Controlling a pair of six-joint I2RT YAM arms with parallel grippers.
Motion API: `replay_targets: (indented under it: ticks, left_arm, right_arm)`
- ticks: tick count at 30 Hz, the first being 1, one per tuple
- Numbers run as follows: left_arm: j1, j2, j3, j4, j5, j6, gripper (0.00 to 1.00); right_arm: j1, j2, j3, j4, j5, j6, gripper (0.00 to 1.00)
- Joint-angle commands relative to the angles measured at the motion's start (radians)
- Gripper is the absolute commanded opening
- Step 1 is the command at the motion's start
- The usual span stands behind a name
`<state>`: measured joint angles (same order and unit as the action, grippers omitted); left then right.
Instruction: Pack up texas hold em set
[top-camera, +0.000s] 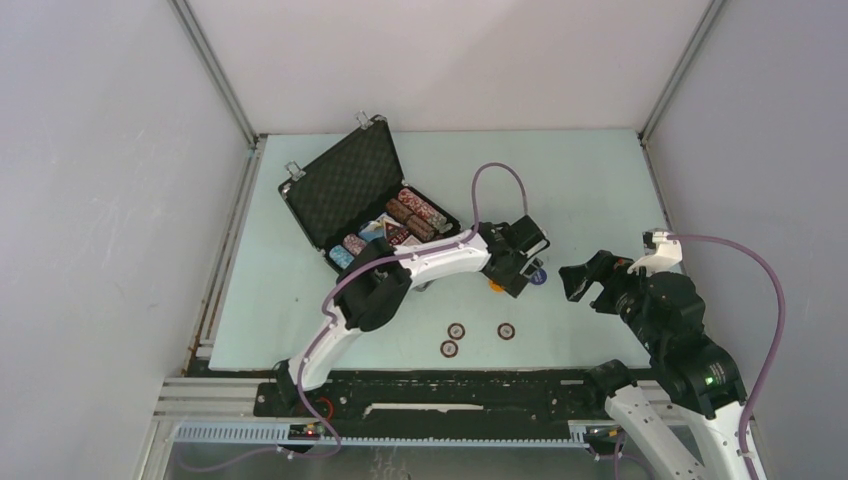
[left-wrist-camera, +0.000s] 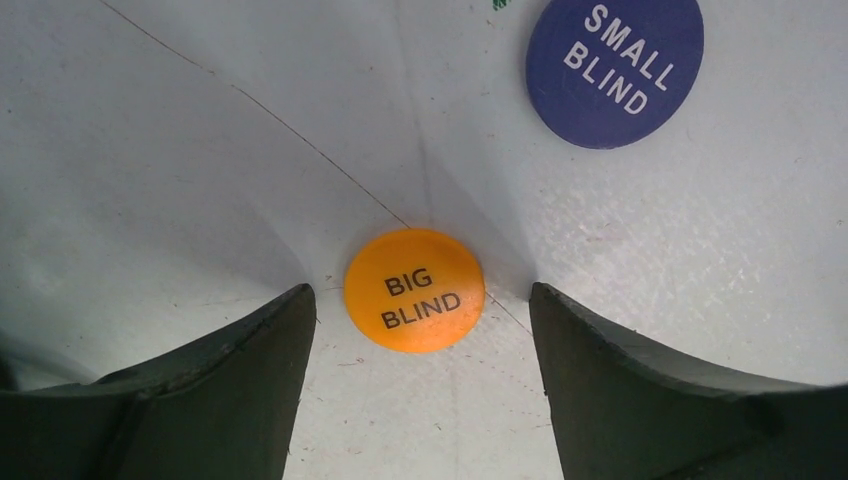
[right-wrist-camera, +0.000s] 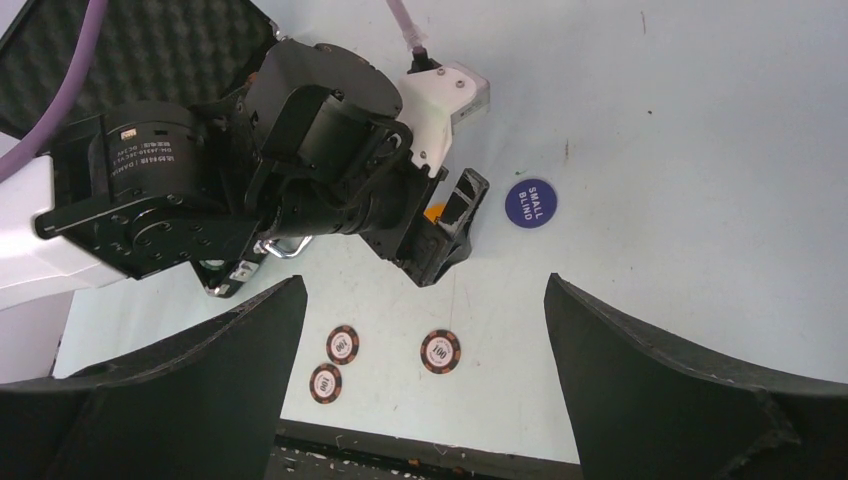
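Observation:
The black briefcase (top-camera: 345, 183) lies open at the back left, with rows of chips (top-camera: 420, 214) and card decks inside. My left gripper (top-camera: 512, 272) is open and low over the table. The orange BIG BLIND button (left-wrist-camera: 414, 290) lies flat between its fingertips, touching neither. The blue SMALL BLIND button (left-wrist-camera: 615, 68) lies just beyond it, and also shows in the top view (top-camera: 538, 272). Three dark 100 chips (right-wrist-camera: 441, 351) lie loose near the table's front. My right gripper (top-camera: 586, 284) is open and empty, held above the table to the right of the buttons.
The left arm (right-wrist-camera: 200, 190) fills the middle of the right wrist view and hides most of the orange button there. The table's front edge and a black rail (top-camera: 450, 395) run just in front of the loose chips. White walls enclose the table.

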<state>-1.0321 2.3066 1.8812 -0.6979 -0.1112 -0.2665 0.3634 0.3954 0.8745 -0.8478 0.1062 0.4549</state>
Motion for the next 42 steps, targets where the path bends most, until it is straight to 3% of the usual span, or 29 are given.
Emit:
replay_targets:
  ticks: [1,19,32,42]
  left_arm:
    - [-0.011,0.024,0.049,-0.027,-0.020,-0.009,0.80]
    - [-0.011,0.028,0.079,-0.048,-0.048,0.015,0.48]
    - [0.003,-0.173,-0.001,-0.068,-0.104,0.028,0.48]
    - [0.166,-0.480,-0.336,-0.033,-0.179,0.030,0.50]
  right_arm:
    - [0.006,-0.001,0.004,0.028,0.004,-0.009,1.00]
    - [0.007,-0.005,0.004,0.026,0.002,-0.009,1.00]
    - [0.006,-0.007,0.003,0.026,0.005,-0.007,1.00]
    - [0.006,-0.008,0.004,0.027,-0.004,-0.011,1.00]
